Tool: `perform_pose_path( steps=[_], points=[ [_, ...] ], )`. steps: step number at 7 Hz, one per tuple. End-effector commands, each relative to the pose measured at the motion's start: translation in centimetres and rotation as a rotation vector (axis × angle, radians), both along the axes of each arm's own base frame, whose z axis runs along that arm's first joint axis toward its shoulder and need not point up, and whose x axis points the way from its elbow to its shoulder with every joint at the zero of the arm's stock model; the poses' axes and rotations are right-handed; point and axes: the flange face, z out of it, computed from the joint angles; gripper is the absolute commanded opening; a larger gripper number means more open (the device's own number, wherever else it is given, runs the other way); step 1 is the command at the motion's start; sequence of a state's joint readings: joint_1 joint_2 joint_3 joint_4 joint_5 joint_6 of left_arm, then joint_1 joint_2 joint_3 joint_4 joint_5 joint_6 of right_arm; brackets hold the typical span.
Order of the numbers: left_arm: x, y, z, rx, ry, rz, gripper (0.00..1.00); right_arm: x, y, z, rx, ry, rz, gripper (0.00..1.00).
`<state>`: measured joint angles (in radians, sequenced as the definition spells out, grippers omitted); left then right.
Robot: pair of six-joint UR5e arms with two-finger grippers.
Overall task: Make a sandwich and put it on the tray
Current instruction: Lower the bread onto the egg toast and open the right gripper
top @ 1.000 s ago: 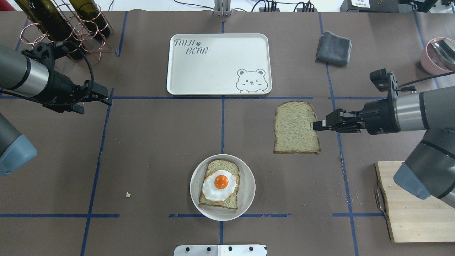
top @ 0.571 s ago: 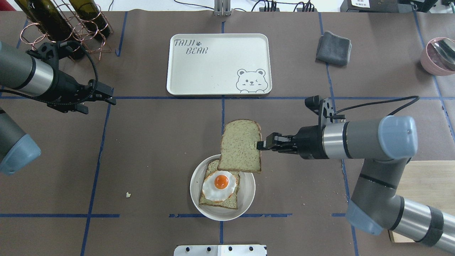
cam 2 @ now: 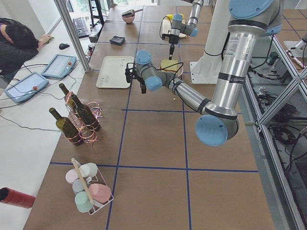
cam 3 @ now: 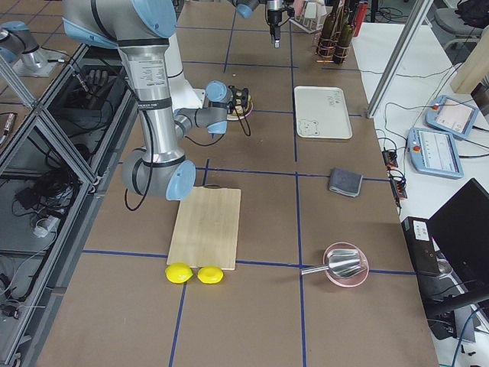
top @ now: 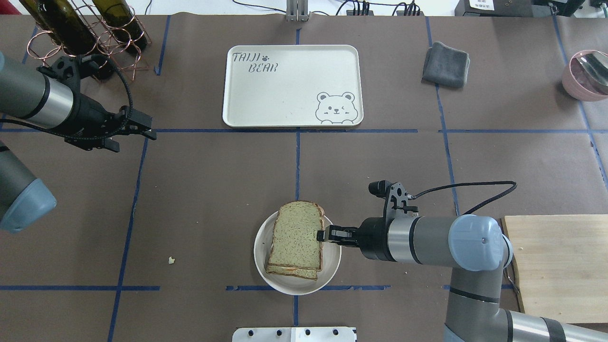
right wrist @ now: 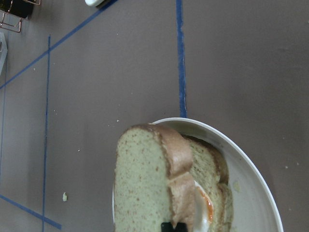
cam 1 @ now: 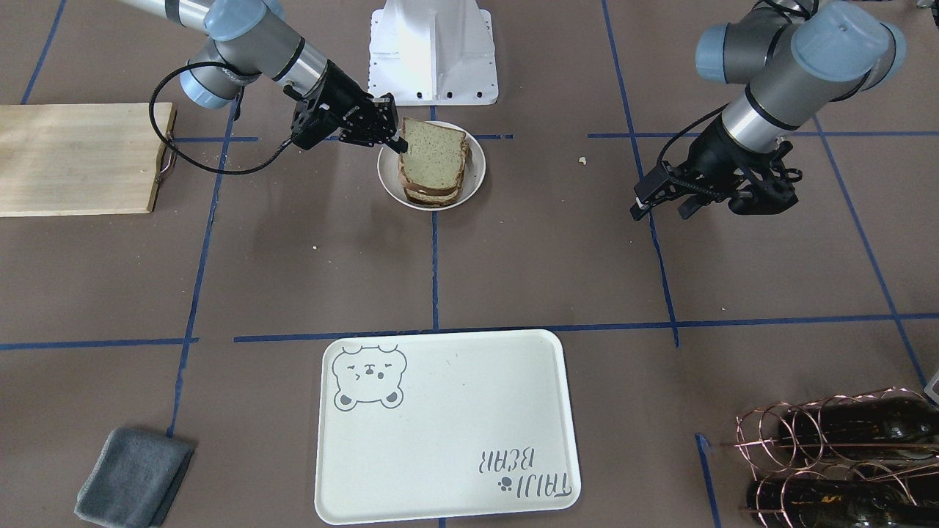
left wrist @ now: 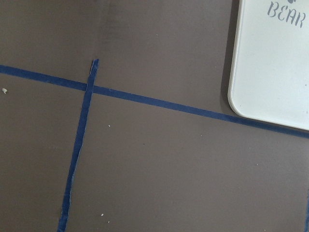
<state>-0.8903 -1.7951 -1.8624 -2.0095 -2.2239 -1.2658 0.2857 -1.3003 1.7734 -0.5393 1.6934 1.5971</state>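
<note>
Tan bread slices, two, enclose one egg on one plate.

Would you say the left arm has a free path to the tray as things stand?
Probably yes: the left pincer hovers open and empty off one short side of the tray, and nothing lies between them.

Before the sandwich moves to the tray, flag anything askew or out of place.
The top slice sits skewed on the bottom slice, overhanging the plate rim on the far side, gripped by the right gripper. A stray crumb lies on the table.
</note>
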Motion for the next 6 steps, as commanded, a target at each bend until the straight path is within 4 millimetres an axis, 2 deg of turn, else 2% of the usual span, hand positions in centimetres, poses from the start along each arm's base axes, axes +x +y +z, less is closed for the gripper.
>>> perform_pose_path(
  steps=[1,2,3,4,5,6],
  points=[
    [0.7,0.0,-0.4,-0.01,0.006,0.003,1.0,-0.7,0.3,0.2,-0.008,0.023,-0.006,0.54],
    [1.1,-0.1,-0.8,-0.007,0.01,0.006,1.0,-0.2,-0.1,-0.1,-0.009,0.032,-0.001,1.0],
    [1.8,0.1,-1.3,0.0,0.016,0.017,1.0,0.3,-0.6,-0.4,-0.015,0.046,-0.002,1.0],
    [3.4,1.0,-2.4,0.018,0.03,0.048,1.0,1.4,-1.6,-1.2,-0.031,0.101,0.017,1.0],
    [5.4,2.0,-3.8,0.004,0.047,0.061,1.0,3.2,-3.4,-1.9,-0.058,0.214,0.045,1.0],
    [8.2,3.5,-5.2,-0.004,0.051,0.052,1.0,4.8,-4.8,-2.2,-0.011,0.315,0.038,1.0]
  ],
)
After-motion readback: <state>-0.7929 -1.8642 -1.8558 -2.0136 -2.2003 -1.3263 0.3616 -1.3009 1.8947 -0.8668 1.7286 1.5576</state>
